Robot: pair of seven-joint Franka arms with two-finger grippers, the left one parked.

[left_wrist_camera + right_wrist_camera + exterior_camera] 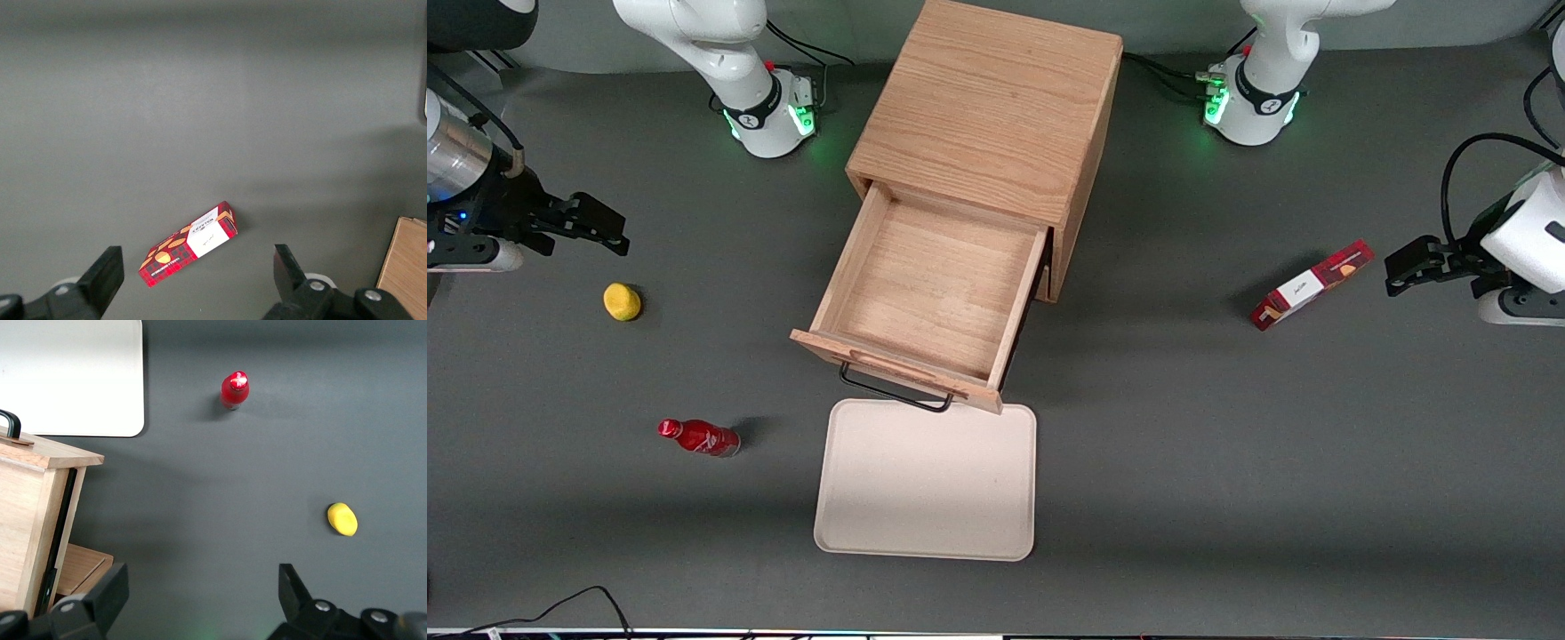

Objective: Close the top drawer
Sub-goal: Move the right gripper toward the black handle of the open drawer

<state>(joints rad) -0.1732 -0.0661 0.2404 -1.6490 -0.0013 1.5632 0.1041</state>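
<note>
The top drawer (934,284) of the light oak cabinet (996,107) is pulled far out toward the front camera. It is an empty shallow box. Its front panel carries a wooden strip and a black wire handle (894,391). In the right wrist view the drawer's side (30,513) and a bit of the handle (10,423) show. My gripper (600,233) hangs open and empty above the table, far toward the working arm's end, well apart from the drawer. Its fingers (107,590) spread wide over bare table.
A cream tray (927,484) lies just in front of the drawer, under the handle. A red bottle (698,437) and a yellow lemon (622,301) sit toward the working arm's end. A red snack box (1310,284) lies toward the parked arm's end.
</note>
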